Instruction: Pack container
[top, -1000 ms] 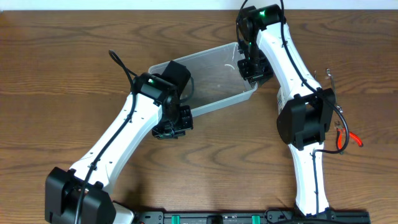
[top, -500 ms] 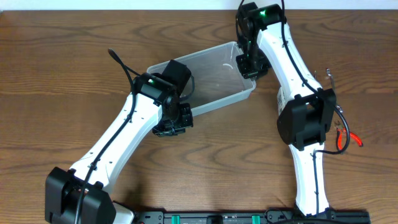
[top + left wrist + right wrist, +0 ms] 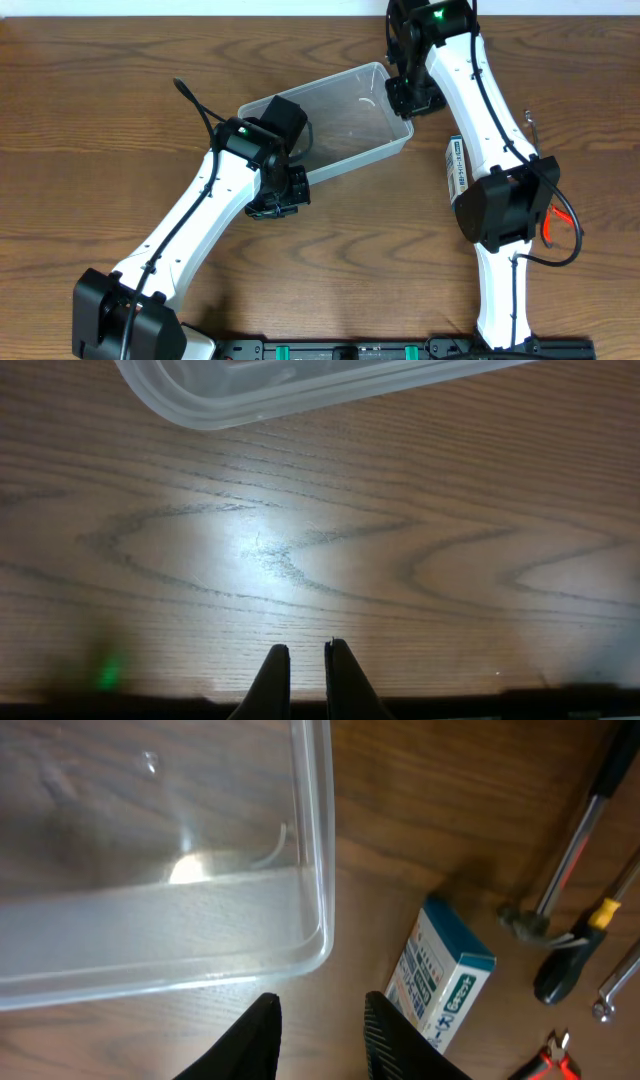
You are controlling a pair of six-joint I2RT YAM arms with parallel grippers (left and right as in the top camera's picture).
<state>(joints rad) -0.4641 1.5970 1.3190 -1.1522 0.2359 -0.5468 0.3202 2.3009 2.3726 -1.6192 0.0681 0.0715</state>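
Note:
The container (image 3: 335, 120) is a clear rectangular tub lying askew on the wooden table; it looks empty. Its rounded corner (image 3: 318, 935) shows in the right wrist view, just ahead of my right gripper (image 3: 321, 998). That gripper stands open over bare wood with nothing between its fingers, by the tub's right end (image 3: 408, 98). My left gripper (image 3: 307, 647) is shut on nothing, pointing down at the table just in front of the container's near left corner (image 3: 190, 405). From overhead the left gripper (image 3: 278, 203) sits beside that same edge.
A small blue-and-white box (image 3: 440, 975) lies right of the tub, half under the right arm (image 3: 456, 165). Beyond it lie a hammer (image 3: 525, 920), a yellow-and-black screwdriver (image 3: 570, 960), a wrench (image 3: 610, 1000) and red pliers (image 3: 548, 225).
My right gripper went from the tub's right end wall to just outside it. The right arm swung rightward, uncovering the box. The left arm stayed still.

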